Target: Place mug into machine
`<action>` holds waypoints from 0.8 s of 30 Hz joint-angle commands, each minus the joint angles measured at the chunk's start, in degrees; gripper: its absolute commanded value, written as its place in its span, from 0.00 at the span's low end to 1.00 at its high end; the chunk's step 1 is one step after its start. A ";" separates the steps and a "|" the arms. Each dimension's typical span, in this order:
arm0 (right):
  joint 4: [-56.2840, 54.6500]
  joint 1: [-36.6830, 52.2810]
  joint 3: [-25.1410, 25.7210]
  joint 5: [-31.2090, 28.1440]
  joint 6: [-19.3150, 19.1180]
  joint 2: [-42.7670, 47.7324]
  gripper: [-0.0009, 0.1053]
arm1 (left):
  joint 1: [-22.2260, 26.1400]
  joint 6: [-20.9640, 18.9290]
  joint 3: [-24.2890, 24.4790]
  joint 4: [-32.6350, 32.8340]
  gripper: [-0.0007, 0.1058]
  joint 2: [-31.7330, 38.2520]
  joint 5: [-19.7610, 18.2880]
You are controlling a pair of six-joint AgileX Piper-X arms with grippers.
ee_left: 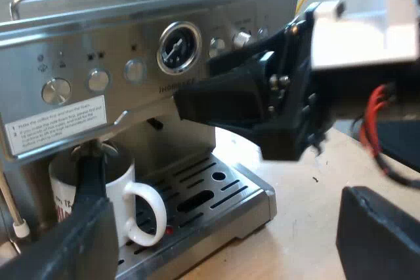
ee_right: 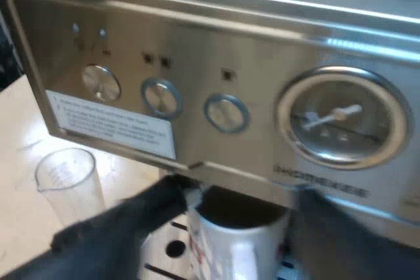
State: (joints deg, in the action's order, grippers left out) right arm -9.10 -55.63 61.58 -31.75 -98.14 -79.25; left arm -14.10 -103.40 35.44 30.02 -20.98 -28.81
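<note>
A white mug (ee_left: 108, 195) with red lettering stands upright on the machine's drip tray (ee_left: 216, 195), under the outlet below the button panel. In the right wrist view the mug (ee_right: 239, 244) lies between the fingers of my right gripper (ee_right: 239, 198), which is open, its fingers spread to either side of the rim. From the left wrist view, the right gripper (ee_left: 197, 100) hovers before the pressure gauge (ee_left: 177, 47), above the mug and apart from it. My left gripper (ee_left: 220, 227) is open wide and holds nothing, one finger (ee_left: 88, 181) close in front of the mug.
The espresso machine (ee_right: 216, 44) has round buttons and a warning label across its steel front. A clear measuring glass (ee_right: 65, 181) stands on the wooden table (ee_left: 308, 227) beside the machine. A thin steam wand (ee_left: 13, 214) hangs near the mug.
</note>
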 commanded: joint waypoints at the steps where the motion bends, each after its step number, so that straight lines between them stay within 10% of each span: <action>1: -4.84 -0.04 0.57 1.13 -0.66 3.45 0.90 | -0.40 -0.50 0.48 -0.22 0.66 -0.12 -1.48; 24: -24.34 28.72 0.20 15.33 -3.56 24.59 0.91 | 8.05 1.46 16.55 -1.63 0.66 -15.20 -2.68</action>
State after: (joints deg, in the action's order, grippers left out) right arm -33.29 -27.89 61.52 -17.52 -101.03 -55.69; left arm -6.22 -101.62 51.38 29.39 -36.28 -31.33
